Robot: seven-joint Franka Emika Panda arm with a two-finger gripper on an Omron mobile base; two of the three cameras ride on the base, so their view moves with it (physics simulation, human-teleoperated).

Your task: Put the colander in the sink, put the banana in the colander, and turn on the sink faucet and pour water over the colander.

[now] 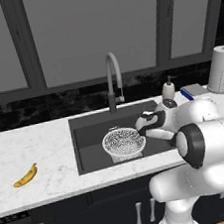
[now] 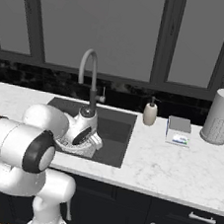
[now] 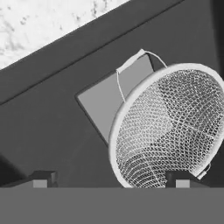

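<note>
The robot's tool [image 3: 109, 178] hangs low over the sink [image 1: 87, 137], its two dark finger tips spread wide with nothing between them — the near rim of the colander [image 1: 123, 141] lies in the gap, apparently just set free. The white mesh colander sits upright on the sink's dark floor, partly over the lighter grey square patch, below and in front of the gooseneck sink faucet [image 1: 112, 79] — a sensible spot for catching water. The banana [image 1: 25, 176] waits on the white marble counter [image 1: 44, 148], well to the left of the sink
</note>
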